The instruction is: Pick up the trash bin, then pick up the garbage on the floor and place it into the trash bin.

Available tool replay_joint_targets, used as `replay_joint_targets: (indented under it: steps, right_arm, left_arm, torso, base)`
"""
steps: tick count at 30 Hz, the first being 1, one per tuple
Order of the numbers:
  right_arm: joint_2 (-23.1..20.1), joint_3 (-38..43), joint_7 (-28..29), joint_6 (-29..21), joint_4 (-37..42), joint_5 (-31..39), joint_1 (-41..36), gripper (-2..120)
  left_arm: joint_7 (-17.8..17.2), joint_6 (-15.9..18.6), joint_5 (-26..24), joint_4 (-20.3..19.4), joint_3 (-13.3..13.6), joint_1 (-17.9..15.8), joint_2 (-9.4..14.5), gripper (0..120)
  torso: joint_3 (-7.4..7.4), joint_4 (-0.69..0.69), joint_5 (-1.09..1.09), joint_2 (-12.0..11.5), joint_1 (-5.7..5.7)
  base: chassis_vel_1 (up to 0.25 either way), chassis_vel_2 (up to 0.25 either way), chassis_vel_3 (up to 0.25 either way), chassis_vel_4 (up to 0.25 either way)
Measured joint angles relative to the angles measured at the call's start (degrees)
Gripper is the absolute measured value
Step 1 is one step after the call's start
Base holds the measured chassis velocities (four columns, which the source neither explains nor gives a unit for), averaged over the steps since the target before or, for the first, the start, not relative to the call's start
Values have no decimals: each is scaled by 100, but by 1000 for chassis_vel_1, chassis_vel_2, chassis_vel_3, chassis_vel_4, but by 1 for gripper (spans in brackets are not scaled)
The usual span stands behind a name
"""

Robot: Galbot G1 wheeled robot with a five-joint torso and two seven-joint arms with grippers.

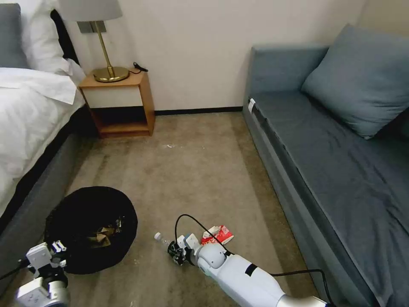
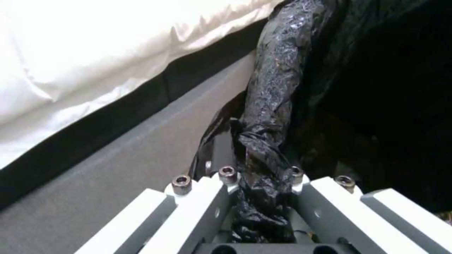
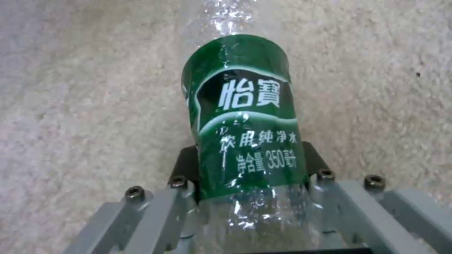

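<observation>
Trash bin [image 1: 91,230] sits low at the left beside the bed [image 1: 30,115], black liner crinkled, brown paper and a shiny wrapper inside. Left gripper [image 2: 261,176] has its jaws clamped on the bin's bagged rim, seen close in the left wrist view. Right gripper [image 3: 249,176] is down at the carpet [image 1: 191,170], jaws closed around the clear bottle [image 3: 245,116] over its green label; the white cap points toward the bin. Red-white wrapper [image 1: 218,234] lies on the carpet just beside the right gripper. Grey sofa [image 1: 341,140] along the right.
</observation>
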Motion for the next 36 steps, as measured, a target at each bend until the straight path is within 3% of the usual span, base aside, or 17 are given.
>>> replay_joint_targets:
  steps: [8, 14, 20, 23, 24, 26, 28, 36]
  right_arm:
    - [-109, 665, -84, 110, 499, -59, -131, 30]
    - [-162, 1144, -757, 815, 1060, 5, -281, 30]
    - [-239, 1126, -840, 1188, 1506, 475, -332, 30]
    - [-125, 972, -670, 2007, 1672, 1039, -341, 30]
    - [-125, 972, -670, 2007, 1672, 1039, -341, 30]
    - [47, 909, -607, 2584, 1785, 1295, -392, 30]
    - [142, 865, -639, 2819, 1967, 1470, -409, 30]
    - [66, 408, -755, 2815, 2836, 1735, -436, 30]
  left_arm:
    - [0, -2, -15, 21, 20, 5, 48, 3]
    - [1, 52, 46, 12, 86, -18, -10, 3]
    - [1, 95, 101, -25, 111, -54, -58, 3]
    - [1, 138, 144, -43, 126, -70, -71, 3]
    - [1, 138, 144, -43, 126, -70, -71, 3]
    - [1, 154, 205, -70, 138, -73, -95, 3]
    - [1, 164, 258, -101, 148, -66, -126, 3]
    - [0, 172, 326, -262, 159, 18, -188, 3]
  torso:
    - [1, -2, -1, 0, 0]
    - [0, -1, -2, 0, 0]
    - [0, -2, -1, 0, 0]
    - [0, -2, -2, 0, 0]
    - [0, -2, -2, 0, 0]
    - [0, -2, -2, 0, 0]
    - [0, -1, -2, 0, 0]
    - [0, -2, -2, 0, 0]
  base:
    - [0, 0, 0, 0]
    - [0, 0, 0, 0]
    - [0, 0, 0, 0]
    - [0, 0, 0, 0]
    - [0, 0, 0, 0]
    - [0, 0, 0, 0]
    - [0, 0, 0, 0]
    - [0, 0, 0, 0]
